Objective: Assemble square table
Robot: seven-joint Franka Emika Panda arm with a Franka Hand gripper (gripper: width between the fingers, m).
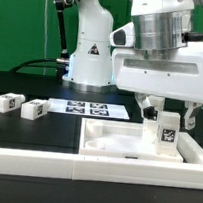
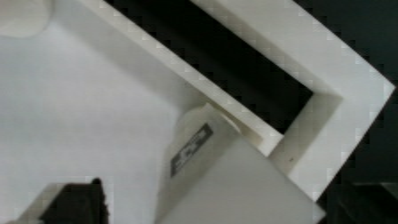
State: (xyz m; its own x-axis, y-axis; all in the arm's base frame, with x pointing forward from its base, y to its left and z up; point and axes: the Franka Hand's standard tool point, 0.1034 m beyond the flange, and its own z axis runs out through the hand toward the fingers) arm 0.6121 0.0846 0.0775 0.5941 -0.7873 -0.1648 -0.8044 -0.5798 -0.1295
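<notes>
While hanging over the square slab (image 1: 111, 141), spreads the gripper (image 1: 169, 119) wide, clasping nothing. Straddles an upright tagged leg (image 1: 167, 132) at the slab's near corner toward the exterior view's right, with a gap on either side. Has a second leg (image 1: 6, 102) and a third leg (image 1: 34, 108) lying on the black table (image 1: 46, 134), near the marker board (image 1: 89, 108).

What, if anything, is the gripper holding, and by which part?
Nothing: the gripper stands open astride the upright leg at a corner of the square table, its fingers apparently clear of the leg.
</notes>
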